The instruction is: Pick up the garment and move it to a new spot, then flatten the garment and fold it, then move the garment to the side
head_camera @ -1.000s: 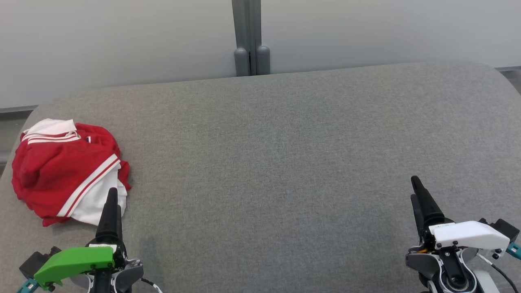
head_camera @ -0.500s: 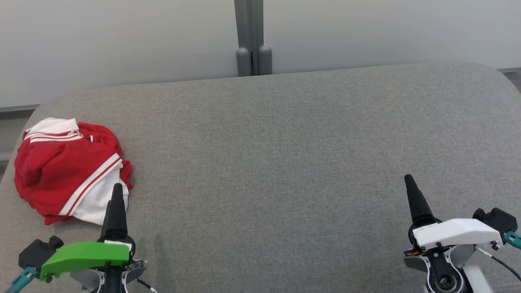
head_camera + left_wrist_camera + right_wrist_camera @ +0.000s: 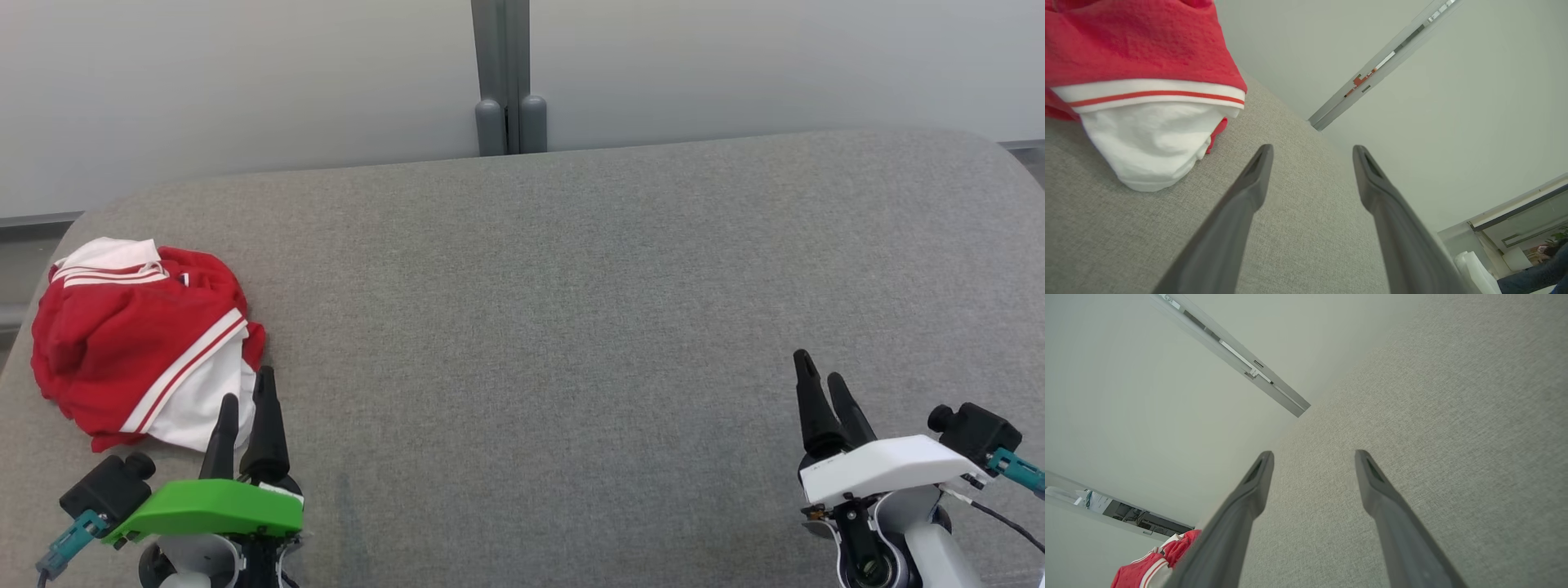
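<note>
Red-white garment point(image 3: 122, 335) bunched at left end of cushion point(image 3: 571, 286); soft, light, floppy, probably best pinched on a raised fold; left gripper point(image 3: 246, 388) spread, empty, just beside; right gripper point(image 3: 819, 367) spread, empty, well apart.

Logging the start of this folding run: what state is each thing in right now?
garment: crumpled in a heap at the left end of the grey cushion, not held.
left gripper: jaws open, empty, close beside the garment's white part.
right gripper: jaws open, empty, over bare cushion.
</note>
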### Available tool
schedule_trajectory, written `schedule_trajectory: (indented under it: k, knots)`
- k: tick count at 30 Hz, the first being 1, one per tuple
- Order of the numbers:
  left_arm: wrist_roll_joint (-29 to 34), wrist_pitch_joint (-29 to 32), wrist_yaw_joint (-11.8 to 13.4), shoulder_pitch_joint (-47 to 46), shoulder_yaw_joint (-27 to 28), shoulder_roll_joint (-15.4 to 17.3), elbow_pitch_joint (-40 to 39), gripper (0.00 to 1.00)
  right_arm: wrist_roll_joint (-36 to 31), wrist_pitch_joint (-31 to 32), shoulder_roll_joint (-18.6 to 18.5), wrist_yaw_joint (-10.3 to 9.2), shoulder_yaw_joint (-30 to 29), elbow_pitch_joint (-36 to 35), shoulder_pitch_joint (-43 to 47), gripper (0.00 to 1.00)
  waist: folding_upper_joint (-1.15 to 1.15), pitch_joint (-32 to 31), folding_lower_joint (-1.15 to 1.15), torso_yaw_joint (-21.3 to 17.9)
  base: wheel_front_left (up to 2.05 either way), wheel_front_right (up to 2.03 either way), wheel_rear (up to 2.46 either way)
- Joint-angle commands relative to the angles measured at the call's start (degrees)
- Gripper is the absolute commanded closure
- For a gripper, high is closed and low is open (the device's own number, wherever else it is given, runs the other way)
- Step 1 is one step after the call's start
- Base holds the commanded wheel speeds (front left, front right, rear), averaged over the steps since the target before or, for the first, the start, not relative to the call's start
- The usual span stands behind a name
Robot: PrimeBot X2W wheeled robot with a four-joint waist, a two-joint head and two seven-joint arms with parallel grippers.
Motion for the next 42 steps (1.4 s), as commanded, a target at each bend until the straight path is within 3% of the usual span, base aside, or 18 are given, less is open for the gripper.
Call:
schedule_trajectory:
  k: [1,18,42]
  knots:
    - [2.54,-0.61,0.53,0.28,-0.21,0.44,-0.84,0.00,-2.52,-0.67,-0.35,0.25,0.20,-0.19,-1.54,0.00,0.00,-0.03,0.00,0.02,0.00,0.00,0.00]
    - [15.07,-3.29,2.44,0.09,-2.04,0.54,0.46,0.00,-16.62,-3.33,-0.42,0.27,1.59,1.76,-2.39,0.00,0.00,-0.01,0.00,0.27,0.00,0.00,0.00]
    - [28.22,-6.65,2.60,-1.40,-4.20,0.68,1.68,0.00,-30.76,-6.21,-0.50,0.25,3.21,3.33,-2.84,0.00,0.00,0.06,0.00,0.75,0.00,0.00,0.00]
